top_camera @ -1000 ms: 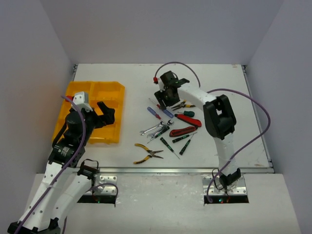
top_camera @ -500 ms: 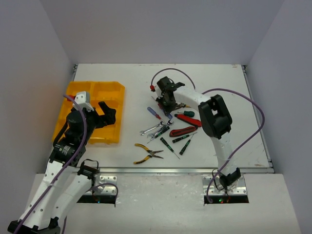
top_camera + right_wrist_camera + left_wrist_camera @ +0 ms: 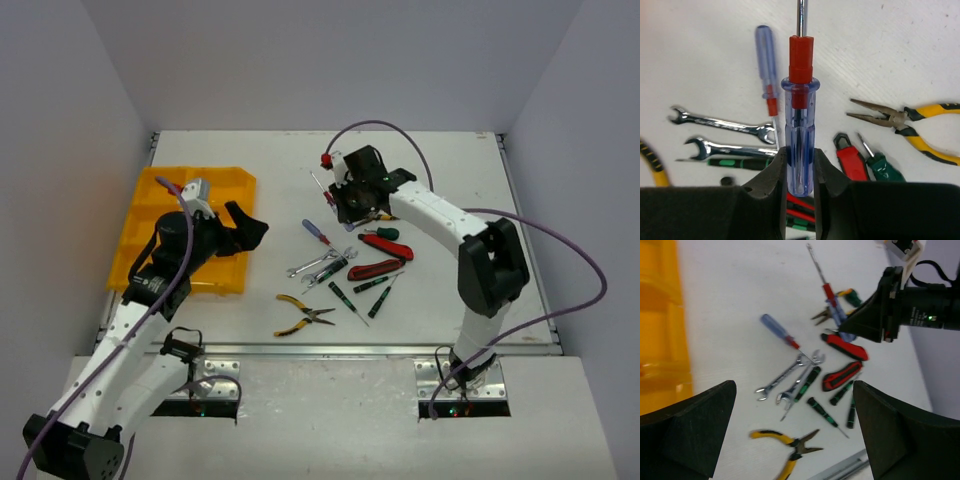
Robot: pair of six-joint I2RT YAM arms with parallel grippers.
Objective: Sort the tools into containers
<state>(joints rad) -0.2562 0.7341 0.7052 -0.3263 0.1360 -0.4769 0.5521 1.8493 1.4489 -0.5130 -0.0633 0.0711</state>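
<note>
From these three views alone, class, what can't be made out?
- Right wrist view: held screwdriver, tip cut off by the top edge.
- Top view: yellow tray, near compartments hidden by the left arm.
- Left wrist view: yellow tray blurred, cut off at the left edge.

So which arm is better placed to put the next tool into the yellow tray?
Left. The right gripper is shut on a clear-handled screwdriver. The left gripper, beside the tray, is open and holds nothing.

walls (image 3: pixel 300 60): plain grey | table (image 3: pixel 250 150): white top, metal near edge
</note>
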